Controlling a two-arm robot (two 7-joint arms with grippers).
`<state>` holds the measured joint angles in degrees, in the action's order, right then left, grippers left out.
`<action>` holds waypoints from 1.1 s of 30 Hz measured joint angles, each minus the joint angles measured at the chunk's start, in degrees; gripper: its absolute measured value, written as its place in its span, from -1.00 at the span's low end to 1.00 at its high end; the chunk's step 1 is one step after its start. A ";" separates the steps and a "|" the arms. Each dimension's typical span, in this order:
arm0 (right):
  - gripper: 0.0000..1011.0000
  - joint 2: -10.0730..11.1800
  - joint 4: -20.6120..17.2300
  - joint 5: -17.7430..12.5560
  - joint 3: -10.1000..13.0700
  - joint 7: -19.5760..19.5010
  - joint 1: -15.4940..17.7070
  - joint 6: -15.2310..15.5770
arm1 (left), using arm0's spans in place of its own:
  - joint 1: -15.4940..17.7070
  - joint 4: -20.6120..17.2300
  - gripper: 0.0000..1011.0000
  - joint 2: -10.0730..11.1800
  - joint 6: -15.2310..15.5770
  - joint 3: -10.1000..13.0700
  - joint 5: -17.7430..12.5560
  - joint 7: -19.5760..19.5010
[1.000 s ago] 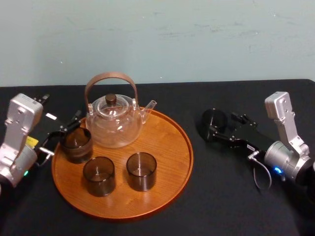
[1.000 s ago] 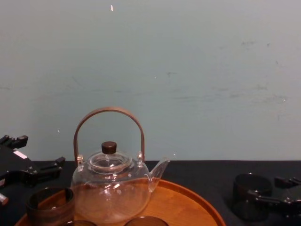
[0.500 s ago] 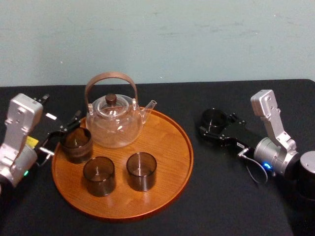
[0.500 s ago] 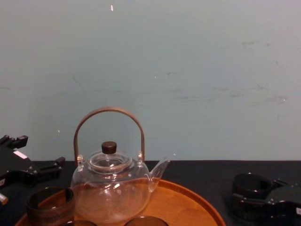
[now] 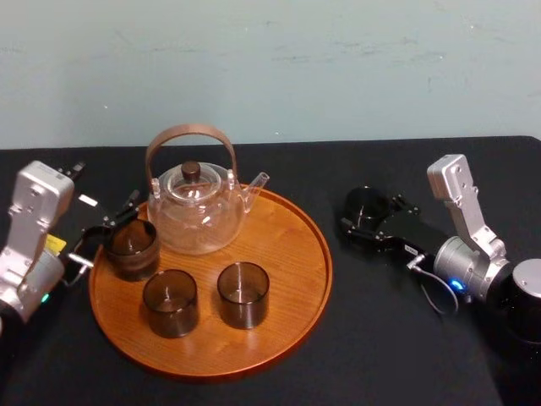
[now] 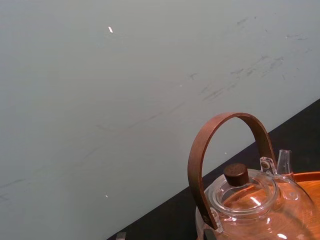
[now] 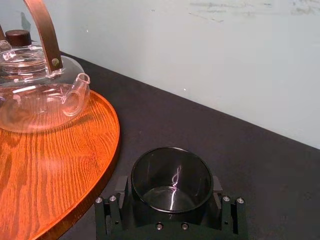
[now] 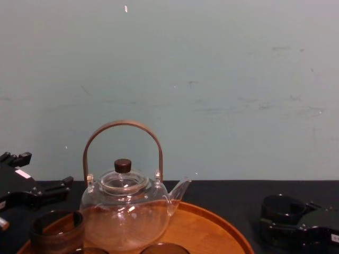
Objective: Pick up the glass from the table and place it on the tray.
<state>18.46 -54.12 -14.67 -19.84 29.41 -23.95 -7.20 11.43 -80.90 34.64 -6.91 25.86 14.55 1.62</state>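
1. We see the tray [image 5: 287,271] as a broad round disc of orange-brown wood with plain grain and a low raised rim. It lies on a matt black tablecloth [image 5: 279,161] before a pale, scuffed wall [image 5: 338,68].
2. On the tray stands a clear glass teapot [image 5: 196,218]. It is round-bellied, with a short spout, a dark knob on its lid and an arched brown wooden handle.
3. In front of the teapot stand three matching glasses [image 5: 131,248] [image 5: 170,301] [image 5: 243,293], short straight-sided cylinders of smoky dark glass.
4. Against the black cloth, the task's thing and the black fingers beside it are hard for us to tell apart in the head view.
5. The chest view cuts off the tray's near part and the two front glasses at its lower edge, and the left wrist view cuts the teapot off a little below its lid.
6. The glass [image 7: 171,176] of the task is of the same kind as the three. It is an upright, open-topped cylinder of dark see-through glass, with a thin shiny rim and a bright streak of light in its base.
7. It stands on the cloth to the right of the tray, near the rim but apart from it.
8. The right gripper [image 5: 368,216] reaches to it from the right, and its black jaws are open around the glass, one flat pad on each side.
9. The left gripper [image 5: 106,186] rests at the tray's left edge, behind the leftmost glass, with its jaws apart.
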 joint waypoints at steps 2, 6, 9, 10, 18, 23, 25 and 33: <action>0.98 0.02 -0.03 -0.02 0.01 -0.01 0.03 0.00 | 0.00 0.00 0.98 0.00 0.00 0.00 0.00 0.00; 0.93 0.04 -0.10 -0.05 0.03 -0.02 0.07 0.00 | 0.00 0.00 0.98 0.00 0.00 0.00 0.00 0.00; 0.81 0.05 -0.16 -0.07 0.05 -0.03 0.09 0.01 | 0.00 0.00 0.98 0.00 0.00 0.00 0.00 0.00; 0.79 0.06 -0.17 -0.08 0.05 -0.03 0.10 0.01 | 0.00 0.00 0.98 0.00 0.00 0.00 0.00 0.00; 0.79 0.10 -0.23 -0.12 0.08 -0.03 0.14 0.05 | 0.00 0.00 0.98 0.00 0.00 0.00 0.00 0.00; 0.79 0.13 -0.27 -0.16 0.09 -0.04 0.17 0.07 | 0.00 0.00 0.98 0.00 0.00 0.00 0.00 0.00; 0.79 0.13 -0.28 -0.17 0.09 -0.04 0.18 0.08 | 0.00 0.00 0.98 0.00 0.00 0.00 0.00 0.00; 0.79 0.13 -0.30 -0.17 0.09 -0.04 0.19 0.10 | 0.00 0.00 0.98 0.00 0.00 0.00 0.00 0.00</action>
<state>18.59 -54.43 -14.84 -19.75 29.37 -23.76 -7.10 11.43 -80.90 34.64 -6.91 25.86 14.55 1.62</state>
